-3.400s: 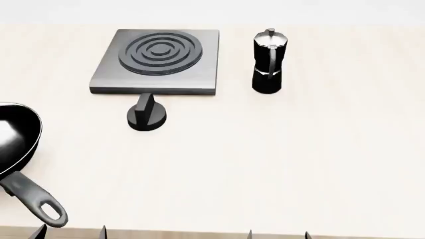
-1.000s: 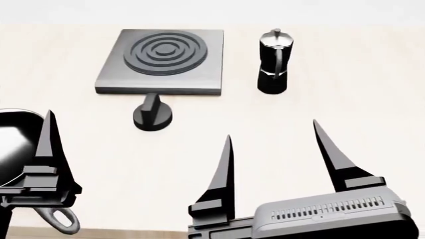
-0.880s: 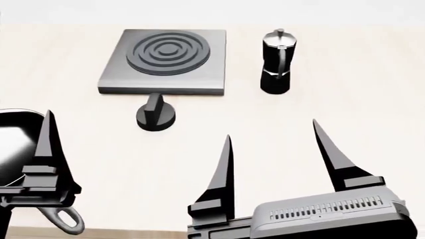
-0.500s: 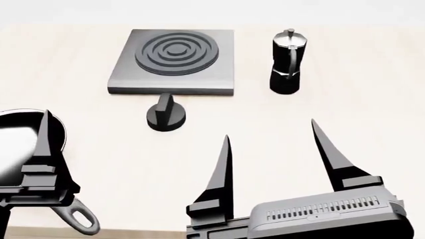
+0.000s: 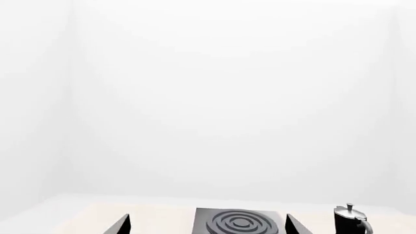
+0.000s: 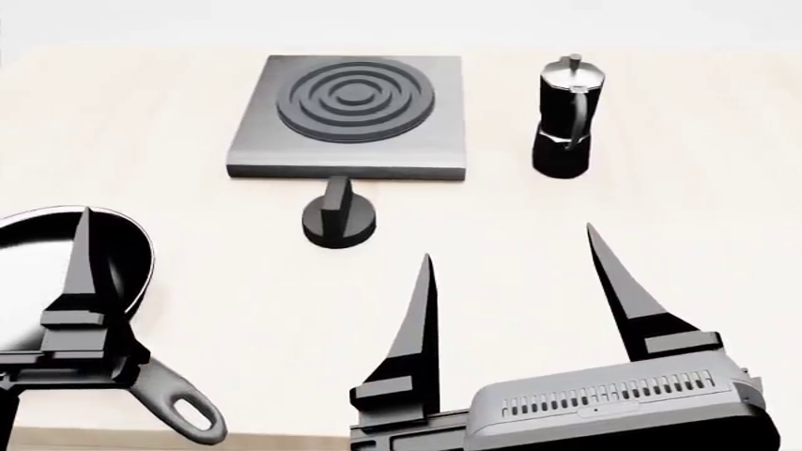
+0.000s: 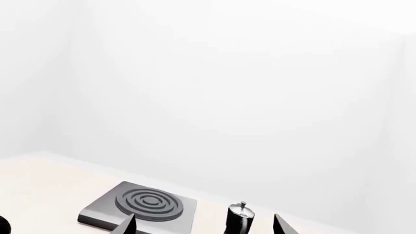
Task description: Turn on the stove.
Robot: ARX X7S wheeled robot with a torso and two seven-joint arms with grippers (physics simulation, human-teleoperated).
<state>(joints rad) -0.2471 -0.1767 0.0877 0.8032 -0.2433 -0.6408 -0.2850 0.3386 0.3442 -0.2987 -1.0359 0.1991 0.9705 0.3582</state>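
Observation:
The stove [image 6: 351, 113] is a grey square slab with dark burner rings, far centre on the table. Its black round knob [image 6: 338, 218] stands just in front of the slab. My right gripper [image 6: 508, 241] is open and empty, low in the head view, nearer than the knob and to its right. My left gripper shows one finger [image 6: 83, 282] over the frying pan. In the left wrist view the left gripper [image 5: 206, 226] is open and the stove [image 5: 240, 223] lies far ahead. In the right wrist view the right gripper [image 7: 204, 225] is open, with the stove [image 7: 140, 204] ahead. The knob is hidden in both wrist views.
A black moka pot [image 6: 568, 117] stands right of the stove; it also shows in the left wrist view [image 5: 351, 222] and the right wrist view [image 7: 239, 219]. A black frying pan [image 6: 126, 263] lies at the near left, handle [image 6: 182, 413] toward me. The table [image 6: 701, 188] is pale wood.
Both grippers have risen into the head view from its lower edge. Over the last second, the stove, knob, pot and pan have slid rightward in the head view; the grippers kept their places.

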